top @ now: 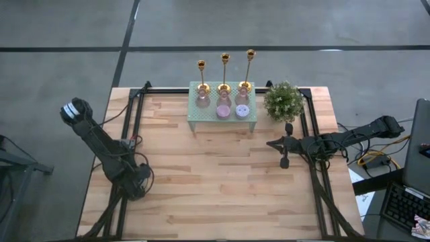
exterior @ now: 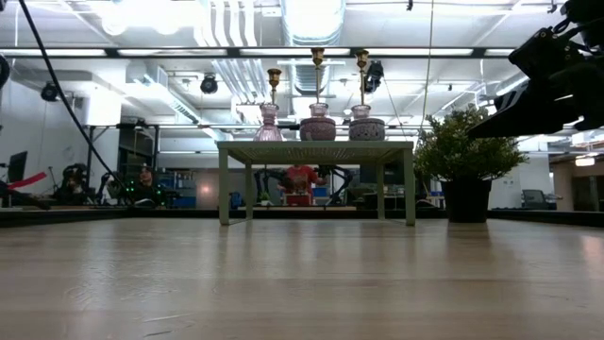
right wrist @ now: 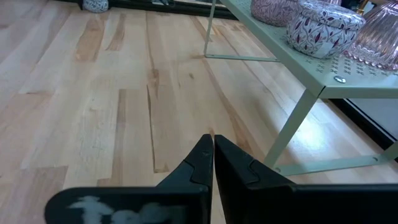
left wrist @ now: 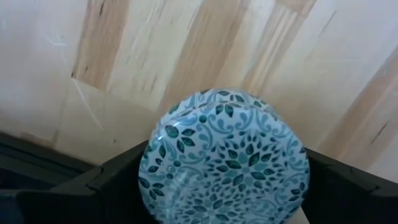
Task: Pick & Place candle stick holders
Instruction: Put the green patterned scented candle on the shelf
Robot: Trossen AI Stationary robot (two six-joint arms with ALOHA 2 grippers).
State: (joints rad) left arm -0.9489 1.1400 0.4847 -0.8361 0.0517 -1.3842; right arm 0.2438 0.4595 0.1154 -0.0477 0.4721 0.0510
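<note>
My right fingers (right wrist: 213, 163) are pressed together, empty, near the green stand (top: 222, 119). My left gripper (left wrist: 224, 186) holds a patterned round jar (left wrist: 224, 163) wide. Three candle stick holders (top: 224, 72) stand on the stand's far edge.

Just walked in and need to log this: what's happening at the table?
Three slim gold metal candlesticks stand in a row on the pale green perforated stand, behind two small patterned jars. Neither arm touches them. The left gripper, near the table's front left, holds a round teal-patterned object between wide jaws. The right gripper hovers shut and empty beside the stand.
</note>
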